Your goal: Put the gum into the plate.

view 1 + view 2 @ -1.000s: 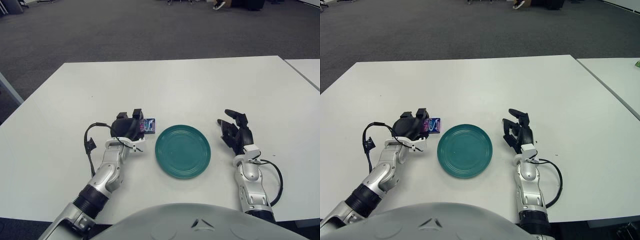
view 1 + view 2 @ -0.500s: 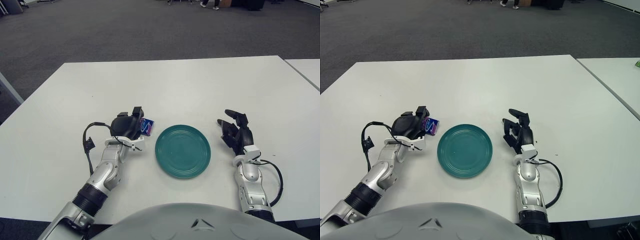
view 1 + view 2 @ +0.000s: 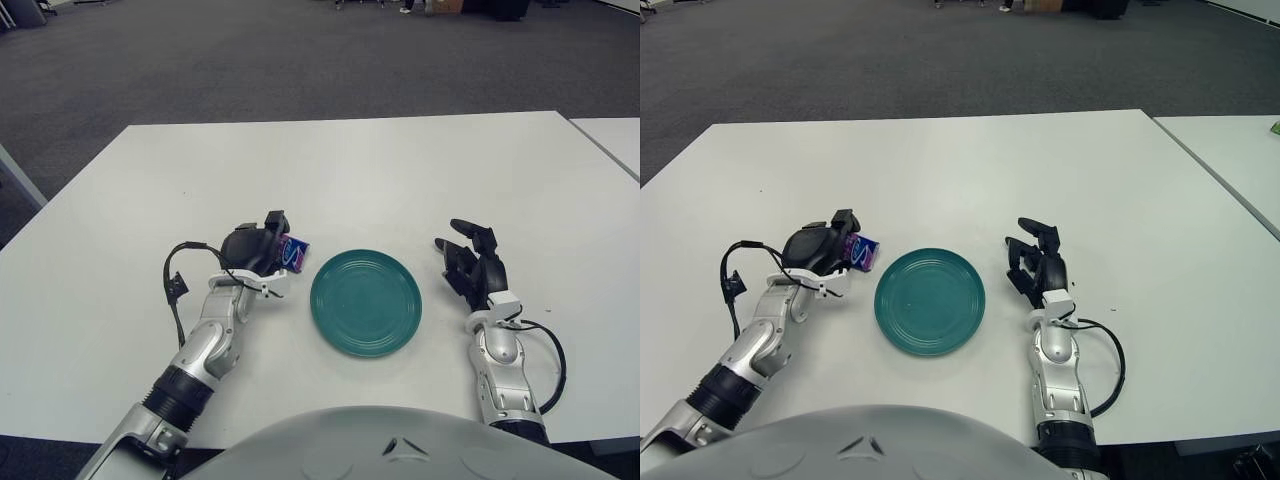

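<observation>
A small blue and purple gum pack (image 3: 293,254) is held in my left hand (image 3: 262,248), whose fingers are curled around it. The pack is tilted and sits just left of the teal plate (image 3: 366,302), close above the white table (image 3: 340,170). The plate holds nothing. My right hand (image 3: 474,265) rests on the table to the right of the plate, fingers spread and holding nothing. The same scene shows in the right eye view, with the gum pack (image 3: 862,251) beside the plate (image 3: 930,300).
A second white table (image 3: 612,135) stands at the far right, separated by a narrow gap. Grey carpet lies beyond the table's far edge. A black cable (image 3: 176,290) loops beside my left wrist.
My left hand has turned and shifted slightly up, tilting the gum pack from upright to slanted. The right hand has not moved.
</observation>
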Controlling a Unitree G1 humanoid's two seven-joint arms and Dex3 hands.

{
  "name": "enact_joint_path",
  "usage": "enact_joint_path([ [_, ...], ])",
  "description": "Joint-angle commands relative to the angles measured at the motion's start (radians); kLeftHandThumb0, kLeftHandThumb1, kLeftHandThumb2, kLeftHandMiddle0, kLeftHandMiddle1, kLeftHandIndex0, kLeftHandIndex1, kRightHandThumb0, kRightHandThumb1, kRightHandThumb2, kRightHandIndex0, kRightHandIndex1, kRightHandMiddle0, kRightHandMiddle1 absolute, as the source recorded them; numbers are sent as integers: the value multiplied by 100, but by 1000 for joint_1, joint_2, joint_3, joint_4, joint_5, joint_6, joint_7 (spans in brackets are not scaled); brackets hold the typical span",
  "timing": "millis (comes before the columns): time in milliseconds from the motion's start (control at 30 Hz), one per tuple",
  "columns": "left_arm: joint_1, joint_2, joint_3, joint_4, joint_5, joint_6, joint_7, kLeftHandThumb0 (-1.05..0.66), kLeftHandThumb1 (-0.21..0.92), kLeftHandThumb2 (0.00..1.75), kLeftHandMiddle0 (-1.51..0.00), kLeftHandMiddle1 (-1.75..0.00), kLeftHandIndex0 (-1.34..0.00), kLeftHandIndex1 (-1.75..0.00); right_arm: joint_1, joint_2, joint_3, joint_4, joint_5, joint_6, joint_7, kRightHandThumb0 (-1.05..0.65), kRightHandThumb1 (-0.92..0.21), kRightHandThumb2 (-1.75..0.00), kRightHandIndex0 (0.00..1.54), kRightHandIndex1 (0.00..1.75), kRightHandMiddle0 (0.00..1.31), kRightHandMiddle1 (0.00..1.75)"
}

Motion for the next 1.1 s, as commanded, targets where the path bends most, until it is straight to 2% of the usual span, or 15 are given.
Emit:
enact_joint_path([
  [0,-46,8,27,-69,2,9,-40,-1,36,110,-67,-147,-60,-151,50,19,3,74,13,62,1,-60,-92,-66,49,60,5,110],
  [133,-58,-1,42,-153,11,31,-94,-1,30,119,-69,-157,-58,-150,50,19,1,74,16,65,3,-61,-92,-65,48,60,4,110],
  [367,-55,-17,55,-268,12,52,-167,-1,28,125,-71,-162,-55,-152,57,19,1,71,17,66,6,-62,-92,-65,45,58,4,110],
  [700,-44,-73,17,-392,47,77,-261,-1,27,128,-71,-165,-53,-154,61,19,3,73,16,68,7,-63,-92,-67,44,56,3,109],
  [1067,-43,-102,-19,-441,33,31,-339,-1,26,131,-68,-171,-53,-156,61,22,7,78,12,67,4,-61,-92,-65,44,55,2,108],
])
